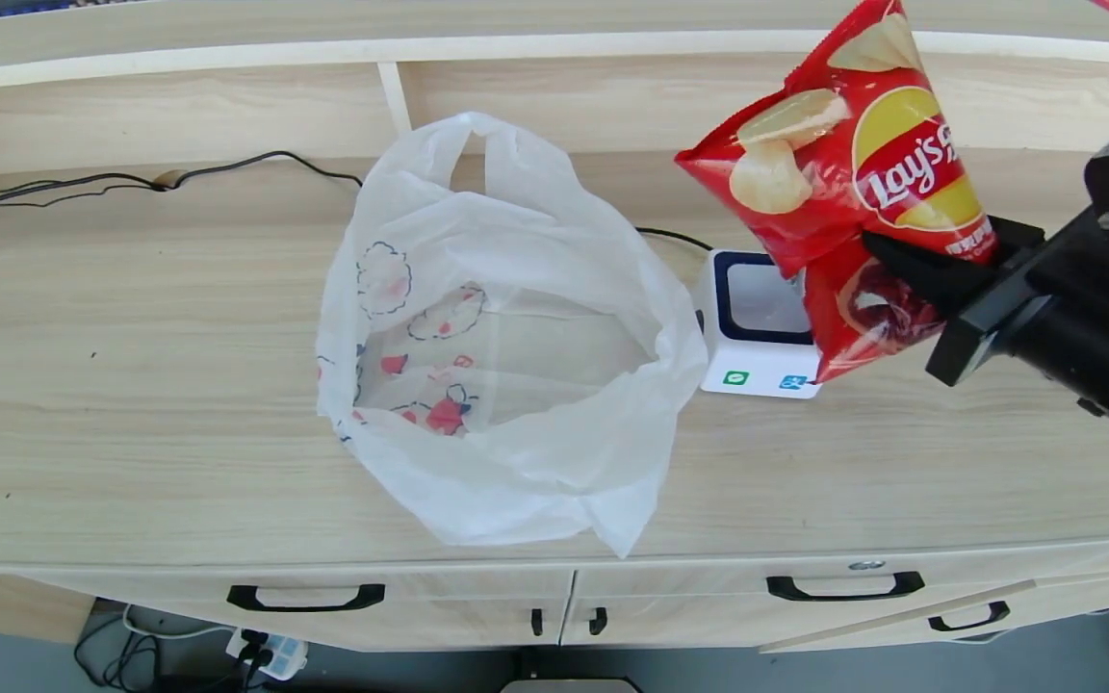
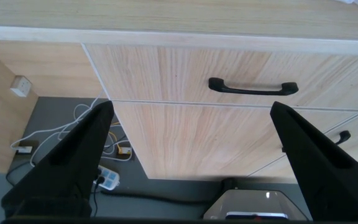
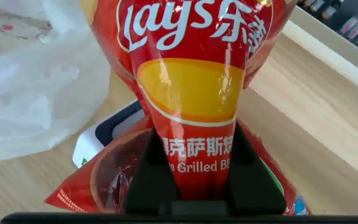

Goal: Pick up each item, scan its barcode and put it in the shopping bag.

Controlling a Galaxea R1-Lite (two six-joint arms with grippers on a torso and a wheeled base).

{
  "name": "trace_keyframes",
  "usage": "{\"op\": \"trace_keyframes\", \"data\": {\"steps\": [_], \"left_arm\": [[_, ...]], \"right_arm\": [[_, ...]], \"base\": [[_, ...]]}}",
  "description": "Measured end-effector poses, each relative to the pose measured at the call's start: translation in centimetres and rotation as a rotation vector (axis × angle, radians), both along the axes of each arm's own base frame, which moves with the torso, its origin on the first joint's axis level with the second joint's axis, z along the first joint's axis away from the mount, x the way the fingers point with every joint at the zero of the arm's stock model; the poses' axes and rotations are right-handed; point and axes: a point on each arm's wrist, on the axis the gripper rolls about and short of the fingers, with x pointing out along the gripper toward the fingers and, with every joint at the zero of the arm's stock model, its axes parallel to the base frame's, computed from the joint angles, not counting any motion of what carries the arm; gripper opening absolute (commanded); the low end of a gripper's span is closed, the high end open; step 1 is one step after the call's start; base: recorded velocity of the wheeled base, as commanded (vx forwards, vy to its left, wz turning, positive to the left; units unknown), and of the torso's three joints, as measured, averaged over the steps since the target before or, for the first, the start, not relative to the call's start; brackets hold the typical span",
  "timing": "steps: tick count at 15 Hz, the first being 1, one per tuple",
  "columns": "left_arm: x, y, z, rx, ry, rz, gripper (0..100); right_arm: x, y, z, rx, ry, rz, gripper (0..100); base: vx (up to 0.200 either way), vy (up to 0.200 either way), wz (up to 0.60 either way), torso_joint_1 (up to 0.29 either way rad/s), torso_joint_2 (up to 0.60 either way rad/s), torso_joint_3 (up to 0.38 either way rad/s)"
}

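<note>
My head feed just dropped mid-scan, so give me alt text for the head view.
The right gripper holds a red chip bag upright over the white scanner, on the right of the wooden counter. Left of the scanner, an open white shopping bag with printed patterns lies on the counter, nothing visible inside.

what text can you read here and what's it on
"Lay's", with "乐" beside it: front of the chip bag held in the right tool.
"克萨斯" above "Grilled BB", cut off: lower on the same bag.
Scanner: two small icons, no readable words.
Shopping bag: drawings, no text.
</note>
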Motion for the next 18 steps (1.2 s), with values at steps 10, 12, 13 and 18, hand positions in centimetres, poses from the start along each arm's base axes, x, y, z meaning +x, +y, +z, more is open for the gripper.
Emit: {"op": "trace_keyframes", "data": {"steps": [10,12,13,18], "left_arm": [[0.0,0.0,0.0,0.001,0.001,0.000,100],[0.0,0.0,0.0,0.001,0.002,0.000,100],[0.0,0.0,0.0,0.001,0.003,0.000,100],[0.0,0.0,0.0,0.001,0.003,-0.001,100]], "right_arm": [[-8.4,-1.5,2.6,0.085,0.180,-0.051,0],[-8.9,-1.9,1.9,0.080,0.188,-0.049,0],[-9.1,-2.0,1.5,0.075,0.195,-0.048,0],[-9.4,-2.3,1.2,0.078,0.200,-0.057,0]], "base": [[0.000,0.000,0.00,0.000,0.00,0.000],[-0.100,0.000,0.00,0.001,0.00,0.001],[-0.200,0.000,0.00,0.002,0.00,0.002],[-0.120,0.000,0.00,0.004,0.00,0.002]]}}
